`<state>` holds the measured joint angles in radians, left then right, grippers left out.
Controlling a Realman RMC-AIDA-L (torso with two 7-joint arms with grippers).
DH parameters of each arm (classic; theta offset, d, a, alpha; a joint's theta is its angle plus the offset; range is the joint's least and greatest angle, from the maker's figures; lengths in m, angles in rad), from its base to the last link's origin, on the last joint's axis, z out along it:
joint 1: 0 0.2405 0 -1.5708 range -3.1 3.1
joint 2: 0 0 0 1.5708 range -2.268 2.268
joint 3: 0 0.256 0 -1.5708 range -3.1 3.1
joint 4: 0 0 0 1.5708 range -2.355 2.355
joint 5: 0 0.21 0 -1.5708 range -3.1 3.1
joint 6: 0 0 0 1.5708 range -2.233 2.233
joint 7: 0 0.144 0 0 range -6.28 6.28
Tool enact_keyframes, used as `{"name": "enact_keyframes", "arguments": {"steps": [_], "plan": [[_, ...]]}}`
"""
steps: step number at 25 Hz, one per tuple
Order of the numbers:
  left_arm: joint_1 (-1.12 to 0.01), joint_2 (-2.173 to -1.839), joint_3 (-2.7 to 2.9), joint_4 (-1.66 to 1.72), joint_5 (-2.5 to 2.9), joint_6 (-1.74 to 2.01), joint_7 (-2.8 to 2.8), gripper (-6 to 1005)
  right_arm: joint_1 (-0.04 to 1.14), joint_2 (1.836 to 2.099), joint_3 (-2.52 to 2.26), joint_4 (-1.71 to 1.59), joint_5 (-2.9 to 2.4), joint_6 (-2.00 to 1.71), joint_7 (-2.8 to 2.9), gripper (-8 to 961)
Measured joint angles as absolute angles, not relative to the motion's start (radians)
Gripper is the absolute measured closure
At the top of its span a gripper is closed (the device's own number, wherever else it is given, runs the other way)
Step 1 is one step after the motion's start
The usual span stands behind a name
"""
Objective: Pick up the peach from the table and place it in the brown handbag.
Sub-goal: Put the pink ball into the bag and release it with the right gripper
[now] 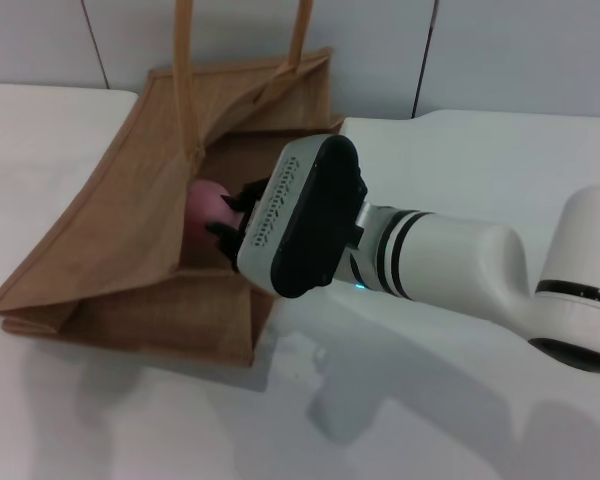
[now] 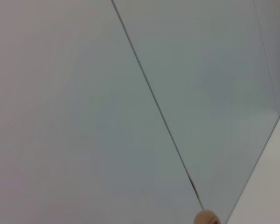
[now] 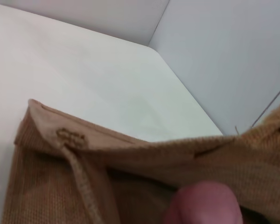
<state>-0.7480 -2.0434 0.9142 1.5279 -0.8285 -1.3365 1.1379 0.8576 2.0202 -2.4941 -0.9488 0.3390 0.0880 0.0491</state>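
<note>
The brown handbag point(image 1: 110, 230) stands open on the white table point(image 1: 480, 150), with its handles up at the back. My right gripper point(image 1: 230, 212) reaches into the bag's mouth from the right. Its black fingers are closed on either side of the pink peach point(image 1: 206, 205), which is held inside the opening, above the bag's floor. In the right wrist view the peach point(image 3: 203, 203) shows close up, just inside the bag's woven rim point(image 3: 130, 149). The left gripper is out of view.
A grey panelled wall point(image 1: 380, 50) runs behind the table. The left wrist view shows only the wall, part of the white table and the tip of a bag handle point(image 2: 206, 218). Bare table point(image 3: 84, 70) lies around the bag.
</note>
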Motion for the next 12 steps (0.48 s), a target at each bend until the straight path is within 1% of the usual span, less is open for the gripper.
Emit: {"name": "enact_keyframes", "arguments": {"steps": [11, 12], "plan": [[-0.746, -2.045, 0.914, 1.528, -0.828, -1.337, 1.136, 897, 0.862, 2.022, -2.515, -0.938, 0.339, 0.077, 0.054, 699], [-0.746, -2.045, 0.914, 1.528, -0.828, -1.337, 1.136, 897, 0.862, 2.022, -2.515, -0.938, 0.339, 0.076, 0.054, 677]]}}
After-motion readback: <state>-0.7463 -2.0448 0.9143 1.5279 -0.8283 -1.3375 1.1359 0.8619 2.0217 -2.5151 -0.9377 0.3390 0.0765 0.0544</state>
